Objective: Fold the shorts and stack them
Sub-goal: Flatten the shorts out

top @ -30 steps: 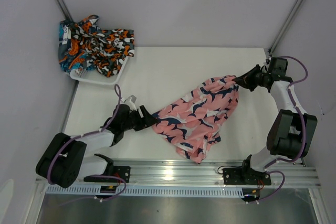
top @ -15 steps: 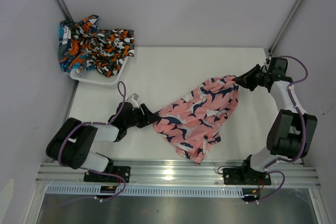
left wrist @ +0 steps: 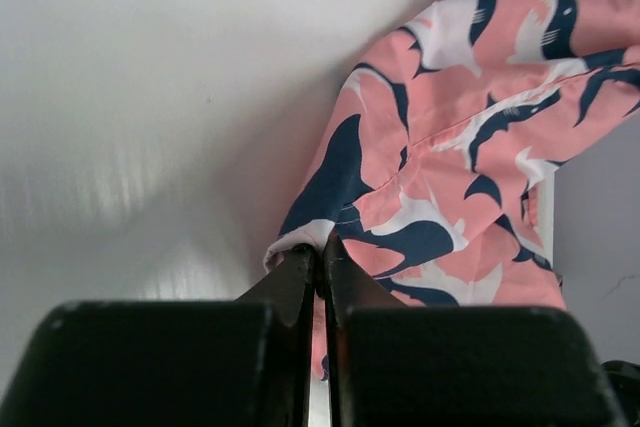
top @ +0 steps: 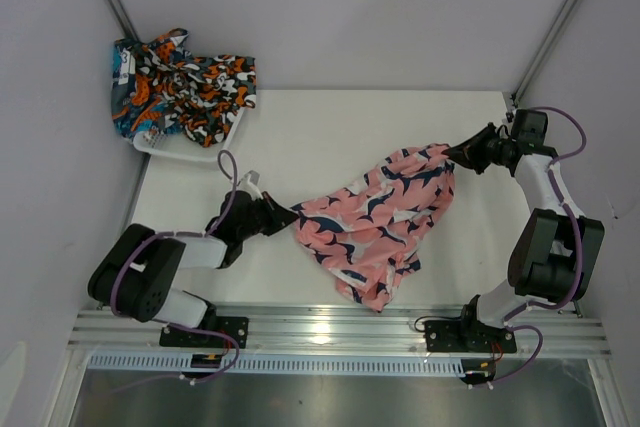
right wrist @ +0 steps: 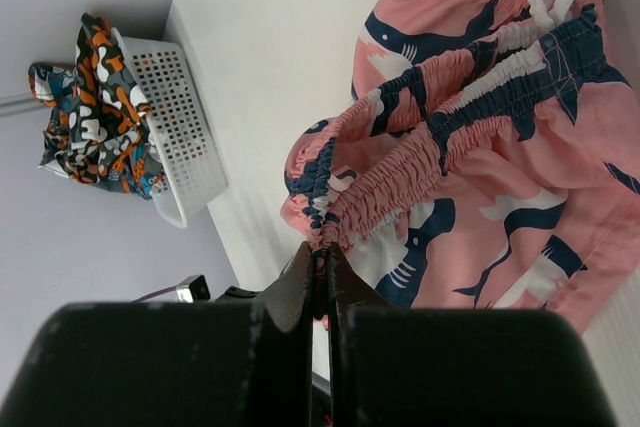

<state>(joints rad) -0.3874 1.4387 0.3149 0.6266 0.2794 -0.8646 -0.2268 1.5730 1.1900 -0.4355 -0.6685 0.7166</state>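
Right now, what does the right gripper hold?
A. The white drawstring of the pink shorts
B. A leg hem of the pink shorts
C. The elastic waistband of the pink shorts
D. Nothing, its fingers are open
C: in the right wrist view, the right gripper is shut on the gathered elastic waistband of the pink shorts.

White table (top: 330,137): pink shorts (top: 375,225) spread; basket (top: 182,153) apparently overhanging far-left corner.
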